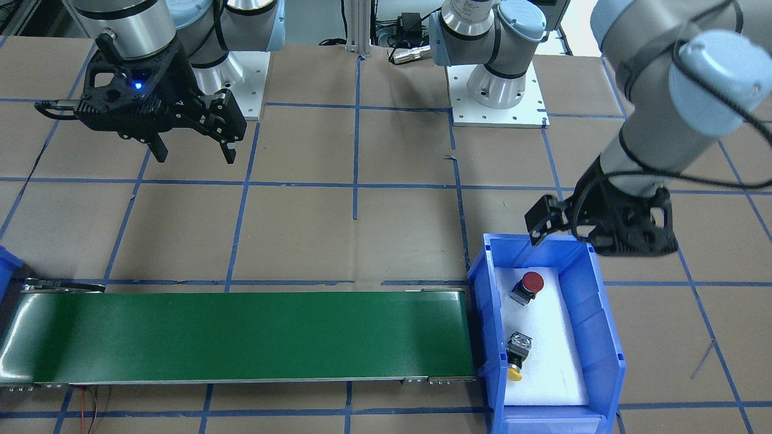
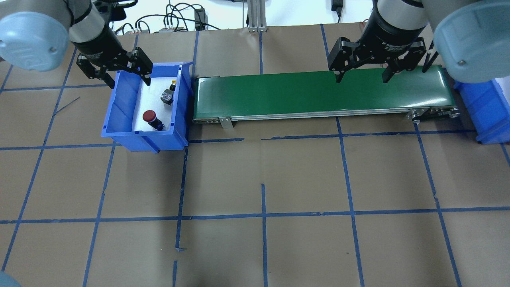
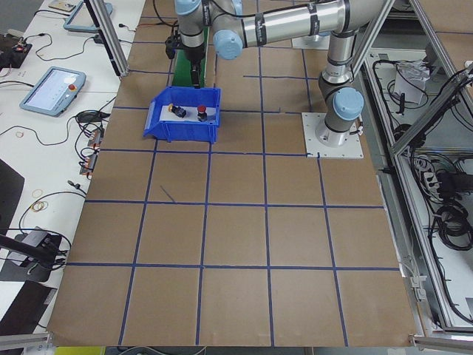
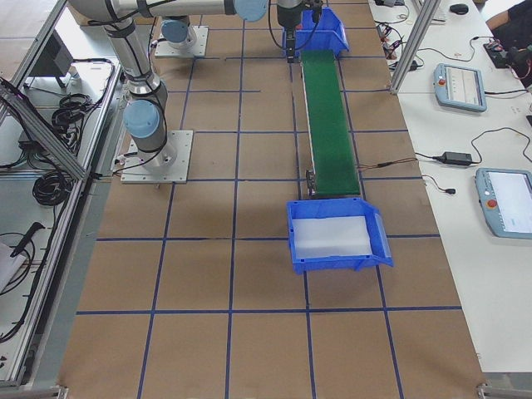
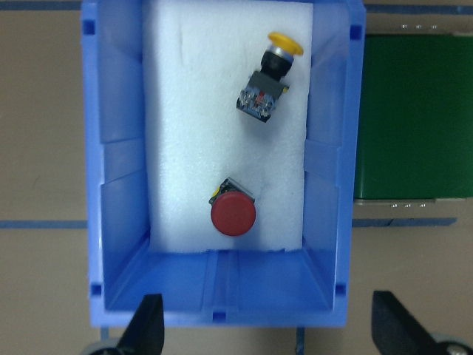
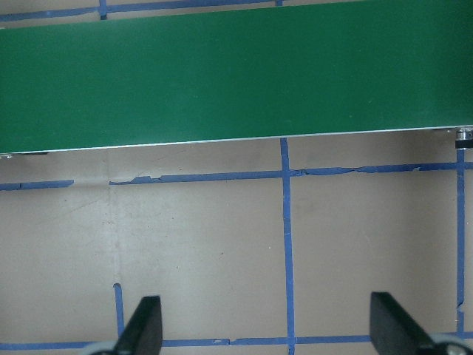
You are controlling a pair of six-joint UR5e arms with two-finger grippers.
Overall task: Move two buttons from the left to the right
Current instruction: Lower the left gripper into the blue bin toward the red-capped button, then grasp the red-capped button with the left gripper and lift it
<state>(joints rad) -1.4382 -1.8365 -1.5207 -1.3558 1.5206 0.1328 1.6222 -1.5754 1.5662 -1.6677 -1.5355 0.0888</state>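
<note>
Red button point(image 5: 233, 214): on white foam inside left blue bin point(image 5: 118, 185), near the claw-side wall.
Yellow button point(image 5: 270, 78): same bin, on its side, apart from the red one, toward the far end.
Left claw point(image 2: 131, 83): spread wide, gripping nothing, poised over the bin's edge.
Right claw point(image 2: 362, 79): likewise spread and unladen, above the worktop beside the green conveyor belt point(image 2: 279, 95).
Right blue bin point(image 4: 332, 264): on the worktop point(image 2: 259, 179) at the belt's other end.
Progress, as judged: none delivered; both picks and both transfers outstanding.
</note>
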